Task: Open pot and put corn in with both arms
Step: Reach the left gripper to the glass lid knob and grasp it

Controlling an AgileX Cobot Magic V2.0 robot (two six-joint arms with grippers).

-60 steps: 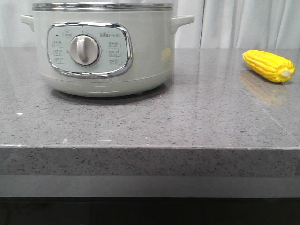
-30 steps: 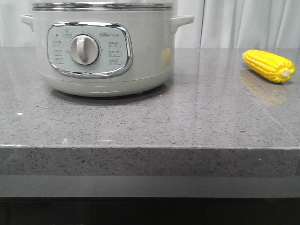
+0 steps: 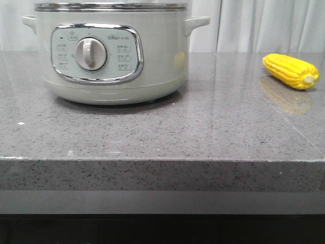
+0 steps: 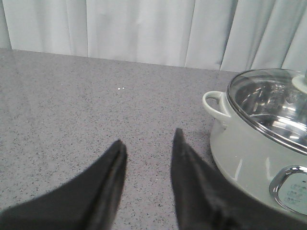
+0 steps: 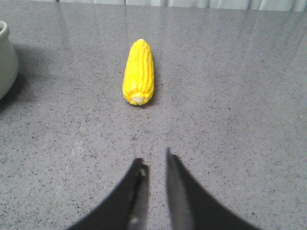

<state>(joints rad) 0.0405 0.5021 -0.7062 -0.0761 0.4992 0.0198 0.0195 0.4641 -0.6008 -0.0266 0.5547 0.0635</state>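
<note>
1. The left gripper [image 4: 146, 160] hangs over bare grey table [image 3: 162, 132] just beside the pot [image 3: 109, 53], its jaws spread with a clear gap and nothing between them. It does not show in the front view.
2. The pot stands at the left of the table, panel and dial facing the camera. In the left wrist view its glass lid [image 4: 271, 108] sits seated on the steel rim, so the pot is not yet open. One side handle [image 4: 214, 103] shows on the side nearer the left gripper.
3. Across the last second the front view shows no change: pot and corn lie exactly where they were, and no arm has entered that view. I judge the task is at its very start, with both arms poised short of their targets and every step left to do.
4. The corn [image 3: 291, 71] lies on its side at the right of the table, well apart from the pot, pale stub end towards the camera.
5. The right gripper [image 5: 154, 165] hovers near the corn, roughly lined up with its stub end [image 5: 138, 99] but not touching. Its jaws stand slightly apart, a narrow gap, holding nothing; they would likely need to widen to take the cob.
</note>
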